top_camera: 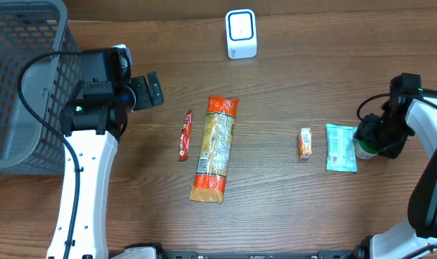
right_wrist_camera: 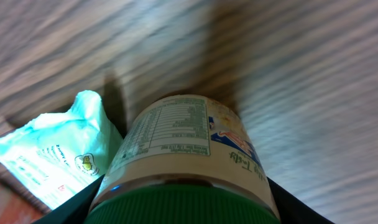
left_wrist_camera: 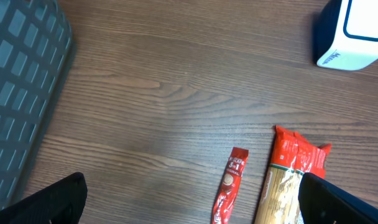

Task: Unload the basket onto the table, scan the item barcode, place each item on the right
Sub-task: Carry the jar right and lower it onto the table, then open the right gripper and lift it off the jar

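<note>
My right gripper (top_camera: 367,141) is shut on a jar (right_wrist_camera: 183,146) with a green lid and a pale printed label. The jar is held upright between the fingers, low over the table at the far right. In the right wrist view the black fingers (right_wrist_camera: 77,208) clasp it just below the lid. The white and blue barcode scanner (top_camera: 241,34) stands at the back centre, far from the jar. My left gripper (top_camera: 150,91) hangs open beside the basket with nothing between its fingers (left_wrist_camera: 52,202).
A grey mesh basket (top_camera: 17,79) fills the left back corner. On the table lie a red coffee sachet (top_camera: 185,135), a long pasta pack (top_camera: 215,148), a small orange packet (top_camera: 305,143) and a mint-green pouch (top_camera: 341,147) next to the jar.
</note>
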Controlling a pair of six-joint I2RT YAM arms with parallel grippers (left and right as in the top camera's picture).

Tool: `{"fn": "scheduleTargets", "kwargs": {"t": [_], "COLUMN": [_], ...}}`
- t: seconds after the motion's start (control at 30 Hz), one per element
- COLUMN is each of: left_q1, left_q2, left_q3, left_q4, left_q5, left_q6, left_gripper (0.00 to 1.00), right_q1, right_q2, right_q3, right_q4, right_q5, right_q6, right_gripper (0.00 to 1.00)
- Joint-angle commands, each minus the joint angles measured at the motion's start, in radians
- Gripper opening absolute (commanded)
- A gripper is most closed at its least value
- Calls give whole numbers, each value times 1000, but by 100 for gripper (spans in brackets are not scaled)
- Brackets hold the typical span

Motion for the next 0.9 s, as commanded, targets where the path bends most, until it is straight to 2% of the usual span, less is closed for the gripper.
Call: {"fn": "scheduleTargets", "kwargs": {"t": [0.0,0.17,0.37,0.47,0.57,0.67,0.7,0.73,0.87], "left_q1": [0,0,0,0,0,0,0,0,0], "left_q2": [5,5,5,5,5,5,5,5,5], "left_q3": [5,5,5,5,5,5,5,5,5], "left_q4": [1,1,1,1,1,1,1,1,1], "left_q5": [-13,-13,-13,-13,-13,-13,-13,-13,-13], "left_q6": [12,12,12,12,12,12,12,12,12], "left_gripper": [100,100,100,100,100,100,100,100,100], "right_q1": [22,4,-42,-51,-51,-51,-51,-51,-51], "right_q2": [8,7,7,7,7,7,7,7,-6], "right_q3": [-11,23,26,26,26,26,26,27,109], "right_q4": [6,3,97,147,167,161,160,160,83], "right_q5": [-125,-53,101,103,145,150,151,151,150], "right_q6": [-44,-43,-49,-131,-152,-151,-152,-151,-133], "right_gripper": [11,12,12,12,13,55,64,69,80]}}
